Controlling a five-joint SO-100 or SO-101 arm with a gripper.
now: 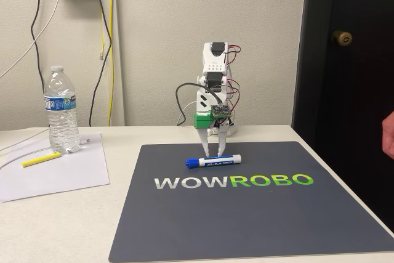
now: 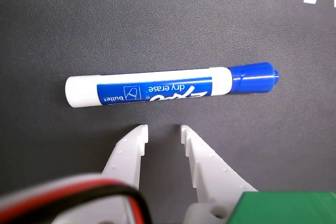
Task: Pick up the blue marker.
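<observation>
The short white-barrelled blue marker (image 2: 157,89) with glossy label and dark blue cap lies flat on the matte dark grey printed mat (image 1: 184,226), near its far edge, bare mat all around it. The white plastic pincer (image 2: 164,132) points down just beside the barrel, its tapered fingers slightly apart, holding nothing. The mat rests on a pale table (image 1: 55,226).

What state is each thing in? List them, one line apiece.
Blue marker: capped, lying flat on the mat, not gripped.
Tool: fingers a little apart, tips close beside the marker barrel, not around it.
Water bottle: upright, cap on, standing on the paper.
Yellow highlighter: lying flat on the paper.
Mat: flat on the table.
Door: shut.
</observation>
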